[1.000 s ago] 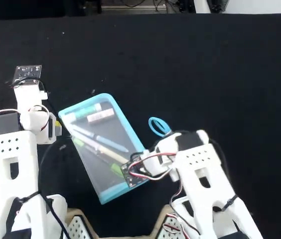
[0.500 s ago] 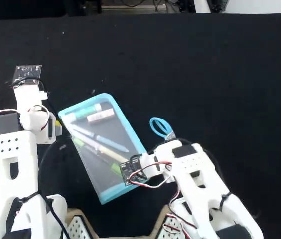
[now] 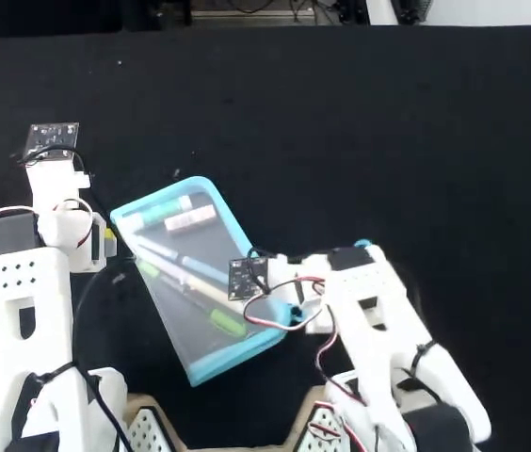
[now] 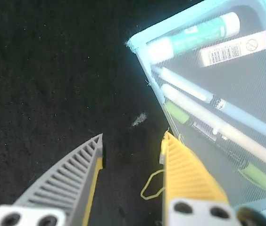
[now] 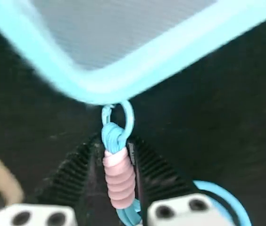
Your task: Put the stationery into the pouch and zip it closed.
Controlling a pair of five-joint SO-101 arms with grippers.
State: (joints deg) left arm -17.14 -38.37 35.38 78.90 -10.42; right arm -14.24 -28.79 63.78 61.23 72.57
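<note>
Rt end effector [image 5: 113,149] is clenching on the zip pull [image 5: 118,181], a pink bead on blue cord. The cord ring [image 5: 116,120] is hooking into the pouch [image 3: 228,215] trim, straight ahead of the fingertips. Pull and cord are lying in line w/ the end effector axis, the trim running crosswise to it.

High view: the pouch is lying flat on the black desk [image 3: 388,141], centre-left. Its long axis is running upper left to lower right, and the rt arm is meeting its right-hand long edge.

Lt end effector [image 4: 133,141] is hanging released, jaws apart, off the pouch's upper-left corner, not touching it. The yellow finger [image 4: 185,174] is just beside the long edge. A thin yellow loop [image 4: 152,186] is lying on the desk betw. the fingers.

Contents through the mesh:
- green-white tube [image 4: 194,35]
- labelled white bar [image 4: 234,48]
- pale blue pen [image 4: 218,103]
- white pen [image 4: 222,129]
- green-tipped marker [image 4: 258,176]

No stationery is lying loose outside. Can't tell how far the zip is closed. Judgement: loading is done and the zip run is in hand. Rt arm is nearer; lt is placed to pin the corner.
</note>
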